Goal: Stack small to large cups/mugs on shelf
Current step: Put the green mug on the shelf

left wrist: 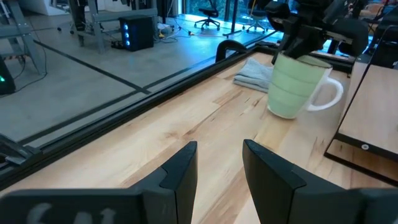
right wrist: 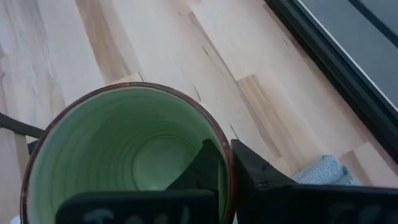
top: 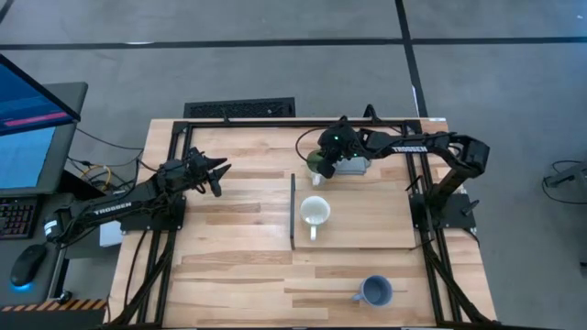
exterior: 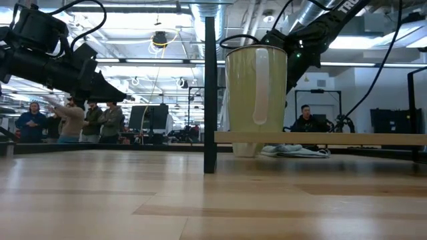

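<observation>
My right gripper [right wrist: 225, 169] is clamped on the rim of the green-lined mug [right wrist: 124, 155], one finger inside and one outside the wall. I see nothing inside the mug, just its ribbed green interior. In the left wrist view that mug [left wrist: 297, 87] still stands on the tabletop, near the folded grey cloth [left wrist: 255, 73]. From above it sits at the far edge of the shelf [top: 367, 225]. The cream-white mug [top: 315, 213] stands upright on the shelf with nothing in it, close to the dark strip [top: 293, 211]. The blue-grey mug [top: 375, 291] stands on the table nearer me, off the shelf. My left gripper [left wrist: 217, 171] waits over the left side of the table, fingers apart and holding nothing.
</observation>
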